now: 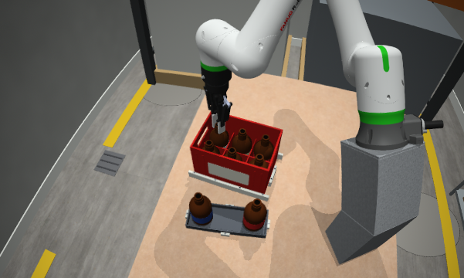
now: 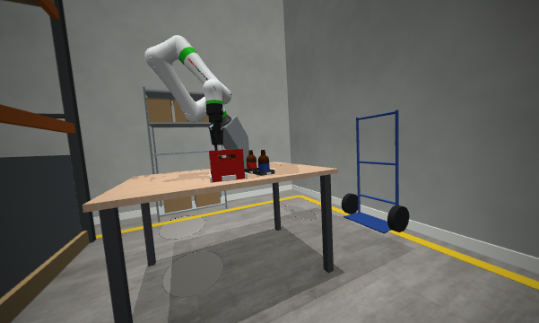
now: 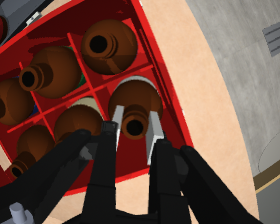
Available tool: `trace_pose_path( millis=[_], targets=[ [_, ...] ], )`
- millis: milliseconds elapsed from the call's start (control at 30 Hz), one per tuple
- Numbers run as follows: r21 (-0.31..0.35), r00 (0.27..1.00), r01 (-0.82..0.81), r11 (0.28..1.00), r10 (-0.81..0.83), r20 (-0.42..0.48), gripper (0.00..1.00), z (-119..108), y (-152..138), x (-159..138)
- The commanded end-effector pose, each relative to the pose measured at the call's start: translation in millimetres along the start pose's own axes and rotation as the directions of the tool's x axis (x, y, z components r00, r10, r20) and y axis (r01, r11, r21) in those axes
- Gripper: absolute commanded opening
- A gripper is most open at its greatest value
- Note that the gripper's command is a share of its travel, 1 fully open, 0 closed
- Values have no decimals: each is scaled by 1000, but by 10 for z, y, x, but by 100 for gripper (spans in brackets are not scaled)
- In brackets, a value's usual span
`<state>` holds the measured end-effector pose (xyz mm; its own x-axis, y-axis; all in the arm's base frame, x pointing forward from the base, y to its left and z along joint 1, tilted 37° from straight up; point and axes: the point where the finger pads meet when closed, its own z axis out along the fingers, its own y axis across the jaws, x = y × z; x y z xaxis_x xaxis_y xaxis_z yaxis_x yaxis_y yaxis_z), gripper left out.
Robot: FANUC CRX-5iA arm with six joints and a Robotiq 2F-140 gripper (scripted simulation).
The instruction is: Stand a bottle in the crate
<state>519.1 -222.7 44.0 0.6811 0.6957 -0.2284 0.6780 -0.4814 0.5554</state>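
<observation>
The red crate point(image 1: 232, 171) holds six brown bottles, one per cell, and the grey tray point(image 1: 228, 220) carries two more, upright (one blue-banded, one red-banded). The gripper point(image 3: 134, 137) is clamped on the neck of the held bottle point(image 3: 139, 99), which stands in the crate's far left corner cell, directly beneath it.

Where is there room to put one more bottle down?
The crate is crowded: a bottle fills each of its six cells, and the gripper is shut on the back-left bottle. The tray has a bare middle between the blue-label bottle and the red-label bottle. Bare table lies between crate and robot pedestal.
</observation>
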Motion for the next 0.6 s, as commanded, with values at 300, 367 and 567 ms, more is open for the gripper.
trace_pose_path(
  millis=[300,367,567],
  targets=[
    [0,1000,0,1000,0,0,38,-1,1,2],
    [0,1000,0,1000,0,0,38,-1,1,2],
    [0,1000,0,1000,0,0,38,-1,1,2]
  ],
)
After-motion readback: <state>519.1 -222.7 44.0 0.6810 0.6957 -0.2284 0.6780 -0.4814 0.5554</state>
